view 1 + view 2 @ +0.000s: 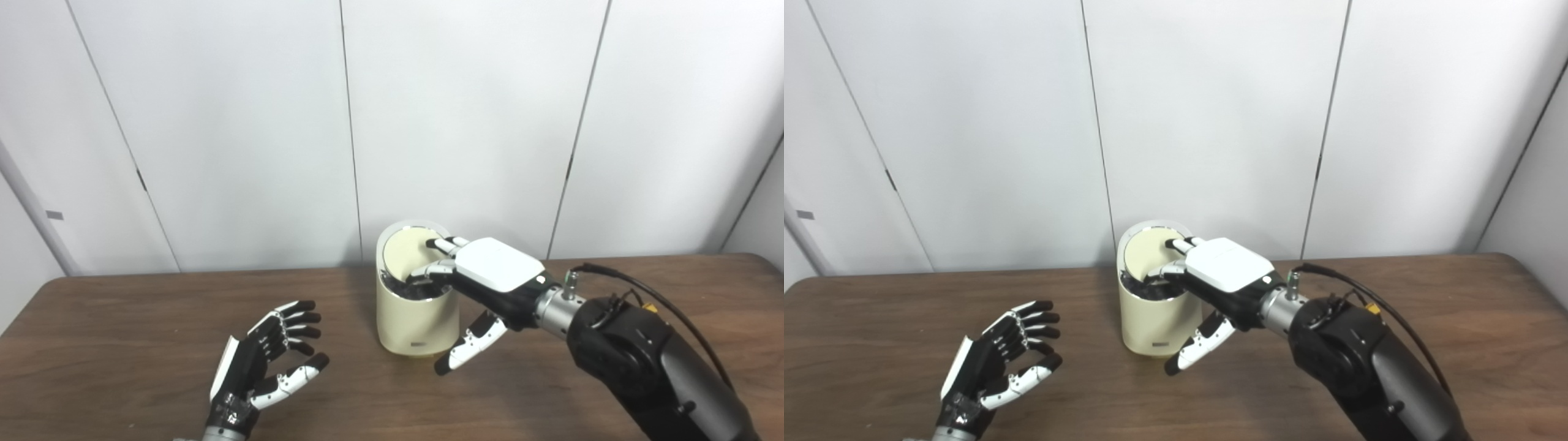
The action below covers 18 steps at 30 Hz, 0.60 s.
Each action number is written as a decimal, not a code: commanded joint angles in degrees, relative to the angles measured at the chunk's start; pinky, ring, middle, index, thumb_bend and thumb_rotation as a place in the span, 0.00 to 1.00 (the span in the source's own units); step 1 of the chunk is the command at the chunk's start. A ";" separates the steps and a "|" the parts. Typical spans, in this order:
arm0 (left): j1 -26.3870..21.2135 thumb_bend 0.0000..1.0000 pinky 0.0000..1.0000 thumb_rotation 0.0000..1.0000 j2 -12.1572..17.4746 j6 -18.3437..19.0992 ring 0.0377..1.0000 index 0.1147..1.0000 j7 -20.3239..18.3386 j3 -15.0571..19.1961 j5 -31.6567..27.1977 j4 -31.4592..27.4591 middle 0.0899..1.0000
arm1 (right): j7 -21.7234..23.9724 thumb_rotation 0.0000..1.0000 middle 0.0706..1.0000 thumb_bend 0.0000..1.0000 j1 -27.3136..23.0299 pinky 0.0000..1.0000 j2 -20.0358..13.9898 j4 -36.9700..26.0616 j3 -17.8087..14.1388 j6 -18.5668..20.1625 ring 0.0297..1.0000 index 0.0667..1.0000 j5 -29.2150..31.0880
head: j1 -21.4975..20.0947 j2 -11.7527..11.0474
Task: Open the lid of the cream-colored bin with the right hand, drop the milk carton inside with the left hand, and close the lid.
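The cream-colored bin (416,324) stands upright on the table's middle, near the back. Its round lid (409,248) is tipped up on edge at the far rim, and the dark inside shows below it. My right hand (484,272) is over the bin's right rim, fingers (442,245) stretched against the lid, thumb (471,346) hanging down the front right side. It grips nothing. My left hand (269,361) is open and empty, palm turned right, on the near left, well apart from the bin. No milk carton shows in either view.
The brown wooden table (153,324) runs across the whole view, with its rounded back edge against white wall panels (245,122). A black cable (649,294) loops off my right forearm.
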 commanded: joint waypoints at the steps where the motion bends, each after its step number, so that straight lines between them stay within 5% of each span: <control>1: 1.56 0.67 0.55 0.18 -0.63 -0.21 0.65 0.76 -0.31 -0.18 -1.40 0.57 0.70 | -1.60 0.59 0.80 0.82 -0.08 1.00 0.37 -1.15 -2.44 0.23 1.00 0.83 1.84 | -0.07 -0.01; 12: 1.59 0.69 0.55 0.19 -0.24 0.37 0.65 0.76 -0.32 -0.31 -0.74 -0.14 0.70 | -10.78 0.53 0.92 0.73 2.19 0.93 3.63 -2.20 -11.49 -1.39 1.00 0.95 6.30 | -0.20 0.00; 15: 1.62 0.68 0.56 0.20 -0.16 0.43 0.65 0.76 -0.31 -0.32 -0.63 -0.16 0.70 | -10.77 0.52 0.94 0.71 3.28 0.98 3.49 -2.52 -12.59 -0.12 0.99 0.96 7.62 | -0.17 0.04; 18: 1.61 0.69 0.56 0.20 -0.16 0.63 0.65 0.76 -0.44 -0.35 -0.82 -0.26 0.70 | -10.75 0.48 0.93 0.74 4.71 0.92 2.97 -2.07 -13.48 0.10 0.94 0.96 9.16 | -0.17 0.07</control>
